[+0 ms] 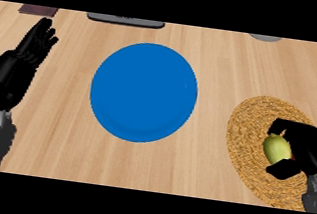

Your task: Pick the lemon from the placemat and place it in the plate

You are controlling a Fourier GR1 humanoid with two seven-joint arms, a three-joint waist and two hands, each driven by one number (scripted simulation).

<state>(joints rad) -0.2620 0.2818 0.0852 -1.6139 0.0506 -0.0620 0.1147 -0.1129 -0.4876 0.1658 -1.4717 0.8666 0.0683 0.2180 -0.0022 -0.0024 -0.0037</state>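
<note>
Left hand: the left hand [20,63] shows at the left edge of the frame, fingers straight and pointing up toward the top, nothing in it, resting clear of everything else.
Dark object, upper left: one flat maroon thing [38,10] lies at the top edge, cut off by the frame; I cannot tell what it is.
Grey object, top centre: one dark grey slab [125,20] sits just above the plate, also cut off.
Plate: one blue plate [143,92] lies in the middle of the frame on the wooden counter [220,56], nothing on it, well apart from both hands.
Pale object, upper right: one light grey rounded piece [264,37] peeks in at the top edge.
Placemat: one round woven placemat [250,141] lies at the lower right, partly covered by the right hand.
Lemon: one yellow-green lemon [277,148] sits over the placemat, inside the right hand's grasp.
Right hand: the right hand [312,149] curls round the lemon, fingers above and thumb below it.
In the way: bare counter lies between placemat and plate.
</note>
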